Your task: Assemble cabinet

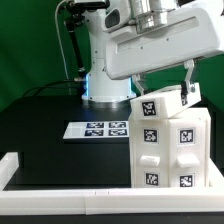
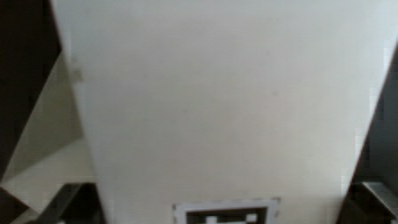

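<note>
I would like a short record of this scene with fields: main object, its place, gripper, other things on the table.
main object: white cabinet, upright, with black-and-white tags on its faces
place: on the black table, at the exterior view's right, near the low white rail
gripper: gripper at the cabinet's top, fingers on either side of a panel; gripping it
other: marker board flat, apart from the cabinet

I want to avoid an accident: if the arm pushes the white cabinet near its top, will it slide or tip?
The cabinet stands on a broad base, so a high push may slide it rather than tip it. Its flat white panels look stiff, probably not bending. The smooth plastic might slip in the pincer, which is at its top.
</note>
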`<state>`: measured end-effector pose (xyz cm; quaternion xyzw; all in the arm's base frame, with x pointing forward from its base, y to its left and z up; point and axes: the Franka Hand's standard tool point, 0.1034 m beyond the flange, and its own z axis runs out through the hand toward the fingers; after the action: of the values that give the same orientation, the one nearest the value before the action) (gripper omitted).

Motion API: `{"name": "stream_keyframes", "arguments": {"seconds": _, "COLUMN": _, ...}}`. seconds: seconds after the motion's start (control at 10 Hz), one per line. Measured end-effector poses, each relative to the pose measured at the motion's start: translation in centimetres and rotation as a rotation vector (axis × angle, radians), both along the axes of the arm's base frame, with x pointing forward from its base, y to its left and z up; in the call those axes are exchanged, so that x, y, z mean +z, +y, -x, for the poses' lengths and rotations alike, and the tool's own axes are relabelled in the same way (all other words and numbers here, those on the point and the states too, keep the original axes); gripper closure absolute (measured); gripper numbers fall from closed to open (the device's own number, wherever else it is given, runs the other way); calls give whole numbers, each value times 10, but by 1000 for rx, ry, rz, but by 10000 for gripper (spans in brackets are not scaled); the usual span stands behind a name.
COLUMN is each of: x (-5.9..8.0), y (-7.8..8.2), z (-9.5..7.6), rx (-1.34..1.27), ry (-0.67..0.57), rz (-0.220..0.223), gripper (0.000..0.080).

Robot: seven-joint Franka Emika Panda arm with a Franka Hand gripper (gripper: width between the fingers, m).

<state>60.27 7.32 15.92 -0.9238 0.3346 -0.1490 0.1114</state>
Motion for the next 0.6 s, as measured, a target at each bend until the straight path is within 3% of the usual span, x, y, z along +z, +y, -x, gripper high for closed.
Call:
{"name": "stream_keyframes", "arguments": {"seconds": 0.2, "x": -1, "y": 3, "z": 2, "rx": -215, "ry": 38, "rz": -97, "gripper": 242}}
{"name": "stream_keyframes", "arguments": {"seconds": 0.6, "x": -3, "y": 9, "z": 5, "rx": -552, "ry": 124, "rz": -252, "gripper": 242}}
